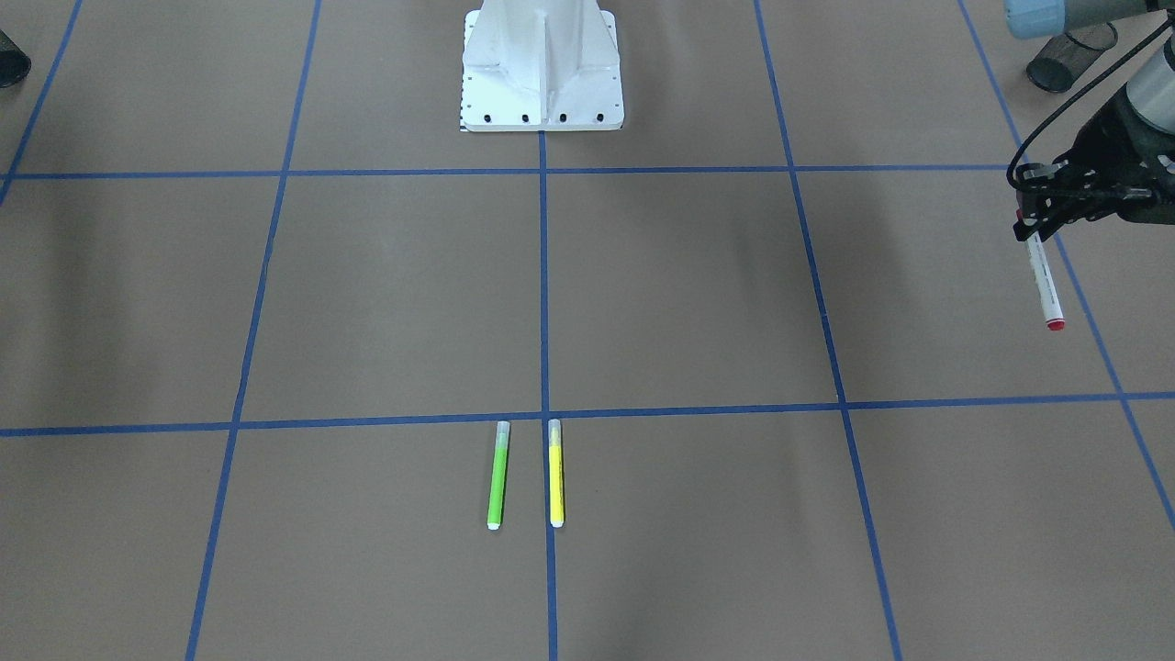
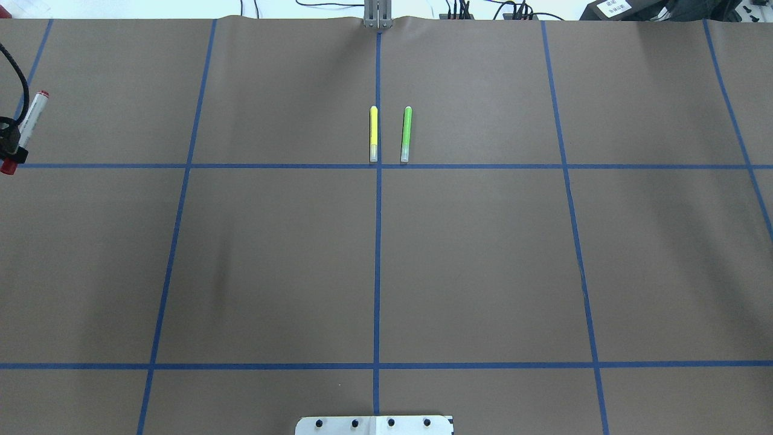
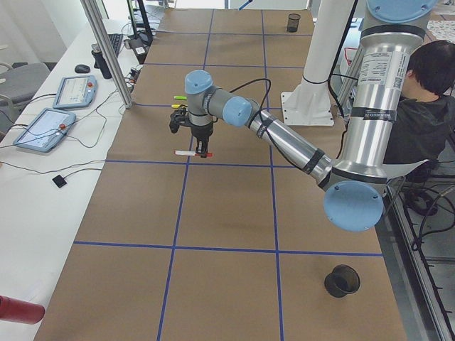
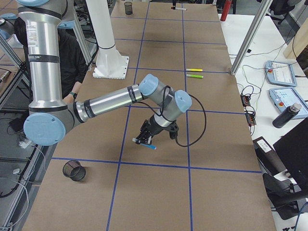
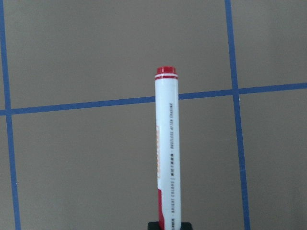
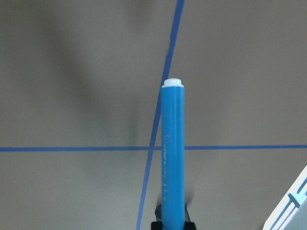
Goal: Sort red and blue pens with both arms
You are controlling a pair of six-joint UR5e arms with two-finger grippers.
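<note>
The red pen (image 1: 1045, 280), a white printed barrel with red ends, hangs above the table at the robot's far left, with my left gripper (image 1: 1037, 216) shut on its cap end. In the left wrist view the red pen (image 5: 167, 153) sticks out from the left gripper (image 5: 170, 225). The overhead view catches this red pen (image 2: 27, 130) at its left edge. My right gripper (image 4: 147, 137) holds the blue pen (image 4: 147, 143) high over the table at the robot's right. In the right wrist view the blue pen (image 6: 172, 153) points away, white tip foremost.
A lime-green marker (image 1: 497, 475) and a yellow marker (image 1: 555, 473) lie side by side mid-table. Black mesh cups stand near the robot's left (image 1: 1069, 60) and right (image 4: 73, 170). The white pedestal (image 1: 542, 64) is bolted at the back. A person (image 3: 426, 106) sits behind it.
</note>
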